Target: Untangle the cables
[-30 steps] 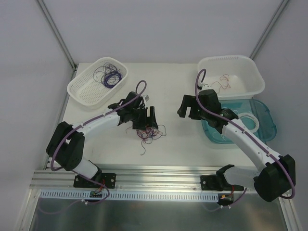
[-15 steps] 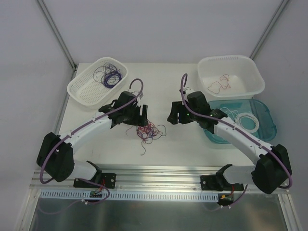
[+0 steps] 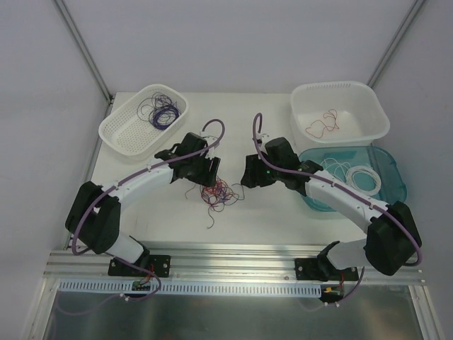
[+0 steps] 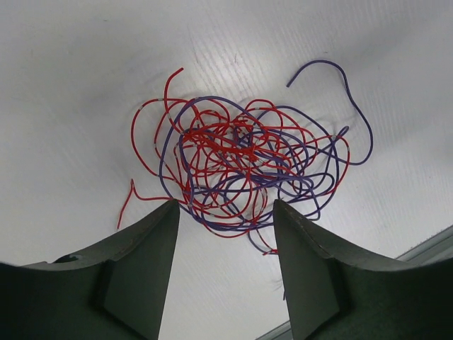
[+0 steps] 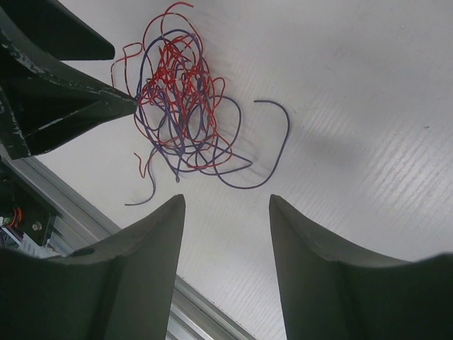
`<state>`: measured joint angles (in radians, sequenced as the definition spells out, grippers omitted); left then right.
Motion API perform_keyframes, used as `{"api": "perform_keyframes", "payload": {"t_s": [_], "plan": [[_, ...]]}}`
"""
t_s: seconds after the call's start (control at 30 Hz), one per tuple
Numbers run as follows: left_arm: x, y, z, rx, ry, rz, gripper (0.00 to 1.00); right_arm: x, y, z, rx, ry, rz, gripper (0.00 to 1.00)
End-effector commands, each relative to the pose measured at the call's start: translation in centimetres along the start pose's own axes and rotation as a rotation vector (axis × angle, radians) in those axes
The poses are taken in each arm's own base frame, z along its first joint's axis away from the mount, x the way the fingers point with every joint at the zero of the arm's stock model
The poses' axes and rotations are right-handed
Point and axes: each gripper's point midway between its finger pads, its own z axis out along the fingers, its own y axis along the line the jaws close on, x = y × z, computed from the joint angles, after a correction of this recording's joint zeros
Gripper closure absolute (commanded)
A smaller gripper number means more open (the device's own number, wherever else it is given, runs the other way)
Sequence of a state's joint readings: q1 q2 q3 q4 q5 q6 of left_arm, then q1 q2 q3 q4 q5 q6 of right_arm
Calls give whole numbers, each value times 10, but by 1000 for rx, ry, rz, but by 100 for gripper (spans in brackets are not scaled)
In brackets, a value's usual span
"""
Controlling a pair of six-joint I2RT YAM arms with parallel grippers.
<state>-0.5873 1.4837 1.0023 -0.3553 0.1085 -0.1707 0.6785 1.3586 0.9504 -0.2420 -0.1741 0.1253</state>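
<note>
Your left arm bends in from the left of the tangle of hair-thin red and dark purple cables on the white table. Its left gripper hangs just above the tangle's left edge, pointing down. The jaws stand apart and hold nothing; in the left wrist view the left gripper frames the near side of the tangle.

Your right arm sweeps in from the right of the tangle, and the right gripper sits just right of it, also spread and empty. From the right wrist view the tangle lies beyond the right gripper, with the left gripper's dark fingers at its left edge.

Far left of the tangle and behind it, a white perforated plastic basket holds a coil of dark purple wires. Far right of the tangle and behind it, a white plastic tub holds a curly red wire. Right of the tangle, a translucent teal tray holds a coil of white wire.
</note>
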Motion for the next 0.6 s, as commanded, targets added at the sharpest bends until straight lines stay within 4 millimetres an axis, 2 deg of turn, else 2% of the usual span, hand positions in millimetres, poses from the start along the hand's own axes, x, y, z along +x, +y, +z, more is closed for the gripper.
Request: {"api": "perform_keyframes", "payload": {"t_s": [0.0, 0.2, 0.37, 0.57], "plan": [[-13, -7, 1, 27, -9, -28, 45, -4, 8, 5, -38, -25, -22, 46], [-11, -13, 12, 32, 20, -56, 55, -1, 14, 18, -67, -7, -6, 48], [-7, -9, 24, 1, 48, -90, 63, 0, 16, 30, -85, 3, -2, 50], [-1, -9, 35, -3, 74, -116, 69, -2, 24, 49, -134, 4, 8, 51]]}}
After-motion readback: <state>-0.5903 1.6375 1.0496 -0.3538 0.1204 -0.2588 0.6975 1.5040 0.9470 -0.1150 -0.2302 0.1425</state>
